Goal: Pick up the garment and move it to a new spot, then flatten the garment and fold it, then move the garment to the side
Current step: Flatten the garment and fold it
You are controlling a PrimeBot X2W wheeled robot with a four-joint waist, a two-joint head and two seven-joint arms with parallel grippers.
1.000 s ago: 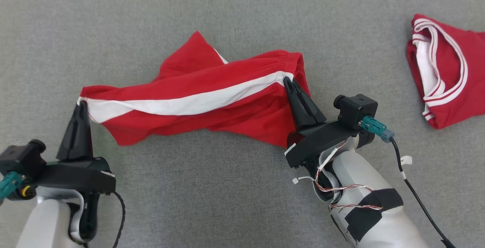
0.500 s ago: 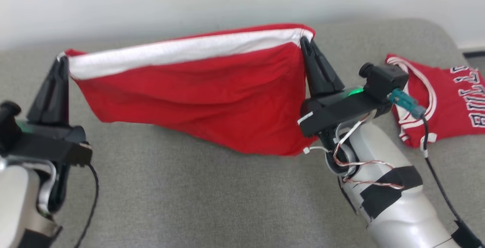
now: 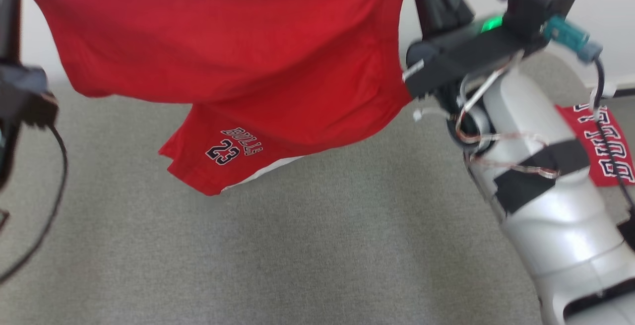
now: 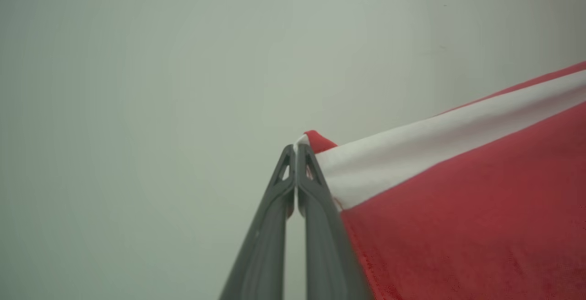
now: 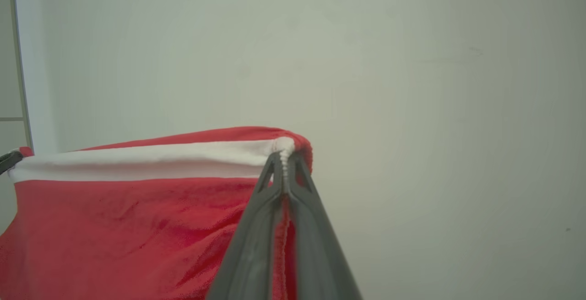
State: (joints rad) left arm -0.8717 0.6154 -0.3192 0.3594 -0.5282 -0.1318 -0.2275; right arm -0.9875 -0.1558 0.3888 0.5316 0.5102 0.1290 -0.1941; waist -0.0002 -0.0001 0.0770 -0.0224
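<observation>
Garment (image 3: 223, 42) is hanging in the air, stretched between both grippers and spanning 10 to 1 o'clock in the head view, above the grey upholstered surface (image 3: 297, 245). It's a pair of red shorts in soft knit fabric, creasing in long diagonal folds. A white band (image 4: 435, 139) is running along the top edge, gathered where it's being pinched. One leg is drooping toward 7 o'clock and showing a white strip at its hem; can't tell if that hem is touching the surface. The print (image 3: 230, 146) on that leg is reading "BULLS" over "23" in dark letters with a white outline, tilted. Left gripper (image 4: 295, 146) is clenching one corner of the white band, its grey tapered fingers pressed flat together with the fabric running off toward 3 o'clock of the left wrist view. Right gripper (image 5: 284, 153) is clamping the opposite corner, with a puckered bit of white band showing between its tips and the cloth going out toward 9 o'clock of the right wrist view. A plain pale wall (image 4: 137, 62) is sitting behind both. A second red garment (image 3: 607, 151) is lying on the surface at 3 o'clock in the head view, part hidden by the right forearm, with block lettering reading partly as "BULL".
</observation>
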